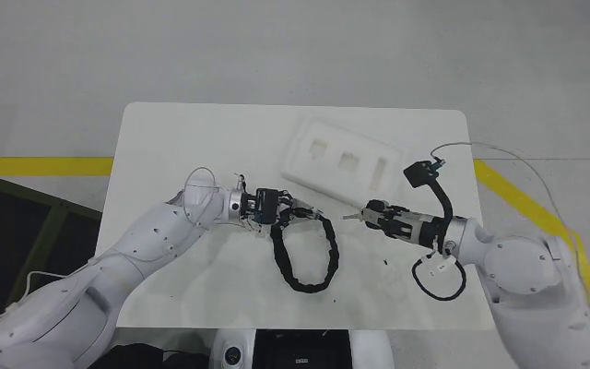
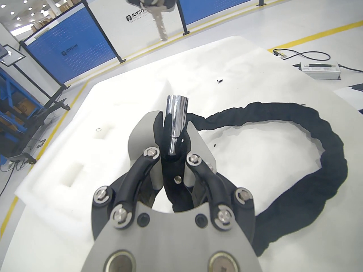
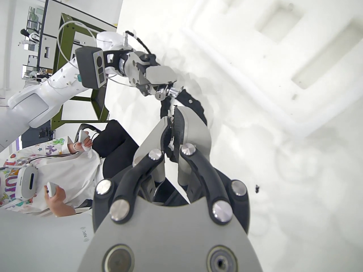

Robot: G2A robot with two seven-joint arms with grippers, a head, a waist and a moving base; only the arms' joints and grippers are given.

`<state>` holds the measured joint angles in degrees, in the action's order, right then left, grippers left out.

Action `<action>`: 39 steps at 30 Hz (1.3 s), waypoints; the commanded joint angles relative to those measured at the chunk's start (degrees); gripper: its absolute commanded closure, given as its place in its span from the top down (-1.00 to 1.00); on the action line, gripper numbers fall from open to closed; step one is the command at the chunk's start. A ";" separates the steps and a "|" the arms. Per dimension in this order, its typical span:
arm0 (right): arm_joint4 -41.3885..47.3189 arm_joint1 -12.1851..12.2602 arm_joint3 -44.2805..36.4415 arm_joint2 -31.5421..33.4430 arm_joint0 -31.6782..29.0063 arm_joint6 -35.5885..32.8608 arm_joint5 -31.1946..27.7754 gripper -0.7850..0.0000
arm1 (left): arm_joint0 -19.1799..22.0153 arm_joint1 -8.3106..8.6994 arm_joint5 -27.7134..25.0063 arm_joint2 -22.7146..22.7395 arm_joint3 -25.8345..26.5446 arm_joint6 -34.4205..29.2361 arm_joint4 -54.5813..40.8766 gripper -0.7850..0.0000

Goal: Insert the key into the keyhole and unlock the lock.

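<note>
Near the middle of the table (image 1: 184, 148), the left gripper (image 2: 173, 127) has its jaws pinching the chrome barrel of the lock (image 2: 176, 114). The lock's black sleeved chain (image 1: 329, 251) loops over the tabletop toward the near edge. To the right, a little apart, the right gripper (image 1: 367, 217) is clamped on the key (image 2: 159, 25), its blade pointing left toward the lock. A white foam tray (image 1: 297, 159) lies just beyond them.

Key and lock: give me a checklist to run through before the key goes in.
1. The left gripper is shut on the lock: ok.
2. The right gripper is shut on the key: ok.
3. Key tip points toward the lock: ok.
4. Key blade lined up with the lock's end face: cannot tell.
5. Key inserted: not ok, key and lock are apart.
</note>
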<state>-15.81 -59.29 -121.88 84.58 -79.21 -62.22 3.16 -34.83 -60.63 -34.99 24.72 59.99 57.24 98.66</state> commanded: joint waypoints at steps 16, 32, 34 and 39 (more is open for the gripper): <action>-3.84 -1.02 -1.21 -9.79 2.19 11.59 9.29 -1.00 | -3.40 0.14 -0.19 3.67 1.62 -1.00 -3.62 -1.00; -6.24 -1.24 -0.90 -12.55 3.65 12.58 13.06 -1.00 | -3.40 0.14 -0.19 3.67 1.62 -1.00 -3.62 -1.00; -6.14 -1.27 -0.80 -12.63 3.77 12.90 13.21 -1.00 | -3.40 0.14 -0.19 3.67 1.62 -1.00 -3.62 -1.00; -6.68 -1.31 -0.56 -13.04 3.98 13.31 13.50 -1.00 | -3.40 0.14 -0.19 3.67 1.62 -1.00 -3.62 -1.00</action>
<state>-22.36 -60.59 -122.49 71.65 -75.27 -48.95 16.62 -38.23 -60.49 -35.18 28.39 61.61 56.24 95.04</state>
